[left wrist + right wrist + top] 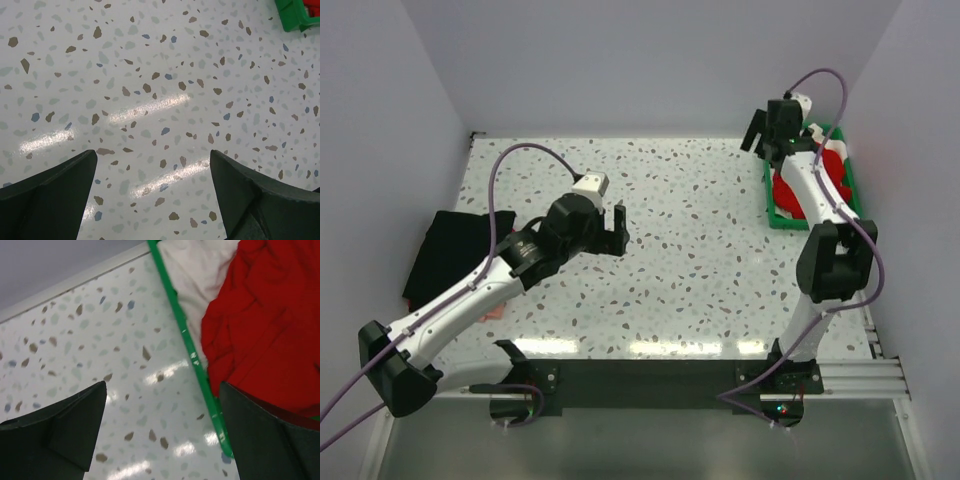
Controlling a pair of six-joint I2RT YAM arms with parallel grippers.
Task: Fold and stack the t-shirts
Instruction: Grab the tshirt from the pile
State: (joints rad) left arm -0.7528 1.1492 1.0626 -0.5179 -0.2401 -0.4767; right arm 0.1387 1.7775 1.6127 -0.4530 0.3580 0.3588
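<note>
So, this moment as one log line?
left gripper: open, over table | right gripper: open, above tray rim | red shirt: in tray

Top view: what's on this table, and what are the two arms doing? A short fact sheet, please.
Table: white, speckled
Left side: black t-shirt lying by the wall
Right side: green tray holding a red t-shirt and some white cloth
Left gripper: open, over bare table, holding nothing
Right gripper: open, above the tray's rim, holding nothing
</note>
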